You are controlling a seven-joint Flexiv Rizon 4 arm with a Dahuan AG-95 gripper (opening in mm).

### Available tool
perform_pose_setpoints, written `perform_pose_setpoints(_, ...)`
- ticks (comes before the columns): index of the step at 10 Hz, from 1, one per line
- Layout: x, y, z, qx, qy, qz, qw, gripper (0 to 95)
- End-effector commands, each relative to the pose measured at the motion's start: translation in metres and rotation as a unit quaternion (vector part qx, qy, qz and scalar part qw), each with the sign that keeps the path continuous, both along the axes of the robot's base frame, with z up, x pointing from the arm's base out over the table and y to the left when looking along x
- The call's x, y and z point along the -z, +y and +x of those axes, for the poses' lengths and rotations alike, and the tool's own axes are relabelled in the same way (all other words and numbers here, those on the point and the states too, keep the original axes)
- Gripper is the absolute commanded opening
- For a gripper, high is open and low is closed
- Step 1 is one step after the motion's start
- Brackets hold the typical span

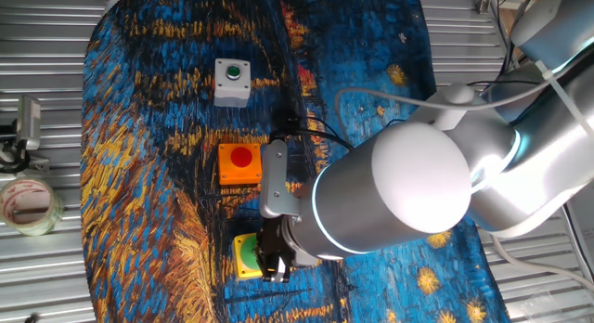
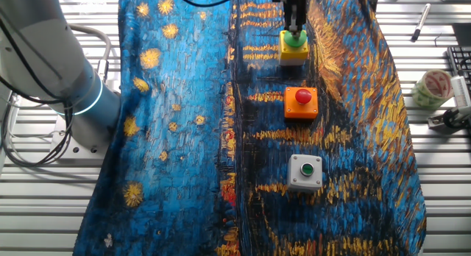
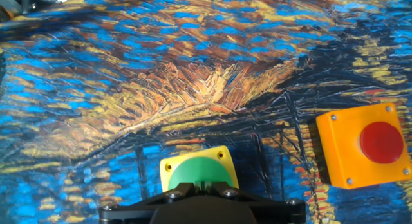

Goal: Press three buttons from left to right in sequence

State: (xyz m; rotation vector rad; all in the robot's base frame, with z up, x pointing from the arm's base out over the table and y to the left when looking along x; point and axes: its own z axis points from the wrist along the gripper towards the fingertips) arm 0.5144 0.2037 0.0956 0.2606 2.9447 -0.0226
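Three button boxes stand in a row on the painted cloth. The white-grey box with a small green button is at one end. The orange box with a red button is in the middle. The yellow box with a large green button is at the other end. My gripper stands upright over the yellow box. Its fingers are together and its tip rests on the green button. In the hand view the green button lies just under the gripper, with the orange box to the right.
A tape roll and a small metal clamp lie off the cloth on the slatted table; the roll also shows in the other fixed view. A pen lies nearby. The arm's base stands beside the cloth.
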Motion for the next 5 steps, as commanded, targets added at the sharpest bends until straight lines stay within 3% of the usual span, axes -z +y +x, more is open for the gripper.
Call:
perform_pose_setpoints(1,-0.0088,0.0012,0.0006,-0.002,0.014,0.005,0.9999,0.0)
perform_pose_setpoints(5,-0.0147,0.0018,0.0013,-0.001,0.018,0.006,0.9998,0.0)
